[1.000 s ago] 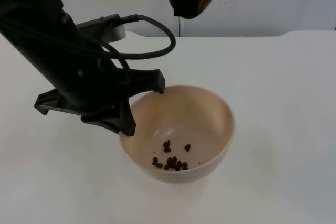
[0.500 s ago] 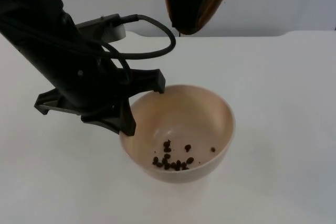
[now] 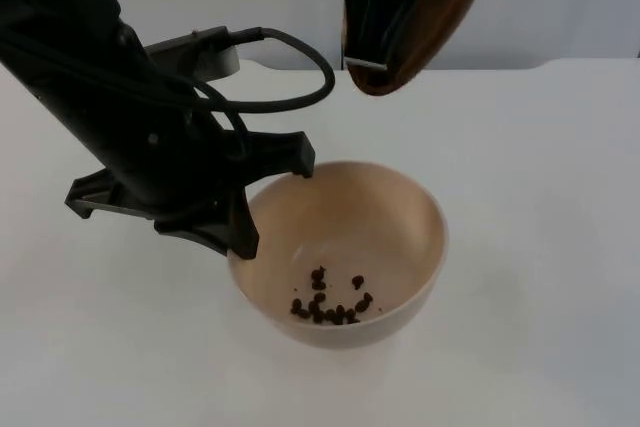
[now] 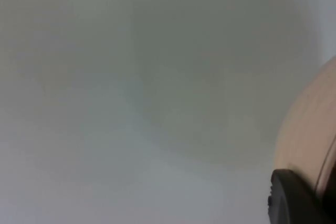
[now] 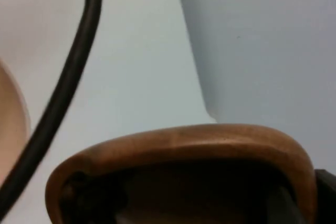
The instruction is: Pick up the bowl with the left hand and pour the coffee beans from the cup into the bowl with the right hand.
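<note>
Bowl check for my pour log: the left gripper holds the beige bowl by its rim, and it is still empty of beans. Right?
Not empty. The top view shows coffee beans lying in the bowl; the left gripper does hold its rim.

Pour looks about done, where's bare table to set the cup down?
Bare table lies to the bowl's right arm side, up to the partition wall, and in front of the bowl. The left gripper crowds the bowl's left rim. The cup, tilted, hangs high above the bowl.
</note>
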You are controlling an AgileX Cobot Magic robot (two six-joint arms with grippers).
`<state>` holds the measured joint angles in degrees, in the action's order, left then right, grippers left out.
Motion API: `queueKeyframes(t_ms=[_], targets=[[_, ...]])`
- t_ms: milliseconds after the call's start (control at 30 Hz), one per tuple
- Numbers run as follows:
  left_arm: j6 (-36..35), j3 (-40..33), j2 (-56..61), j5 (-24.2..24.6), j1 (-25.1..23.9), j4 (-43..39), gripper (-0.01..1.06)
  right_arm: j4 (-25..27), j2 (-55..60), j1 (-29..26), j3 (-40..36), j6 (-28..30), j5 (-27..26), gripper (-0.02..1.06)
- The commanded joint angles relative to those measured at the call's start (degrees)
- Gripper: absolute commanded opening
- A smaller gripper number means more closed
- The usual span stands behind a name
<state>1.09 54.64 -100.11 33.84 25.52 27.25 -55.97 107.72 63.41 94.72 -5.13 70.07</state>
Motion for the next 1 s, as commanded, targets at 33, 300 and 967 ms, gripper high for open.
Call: queueKeyframes(t_ms=[33, 300, 967], targets=[[0.08, -0.24, 0.66, -0.14, 0.0, 0.87, 0.0, 3.68, -1.38, -1.76, 1.59, -0.2, -0.1, 0.0], [0.08, -0.24, 0.66, -0.14, 0.0, 0.87, 0.0, 16.44, -6.82, -7.13, 1.7, 1.82, -0.1, 0.0], [0.08, -0.24, 0.66, -0.03, 0.0, -0.09, 0.0, 52.1, -9.96, -23.14, 1.7, 10.89, -1.31, 0.0]])
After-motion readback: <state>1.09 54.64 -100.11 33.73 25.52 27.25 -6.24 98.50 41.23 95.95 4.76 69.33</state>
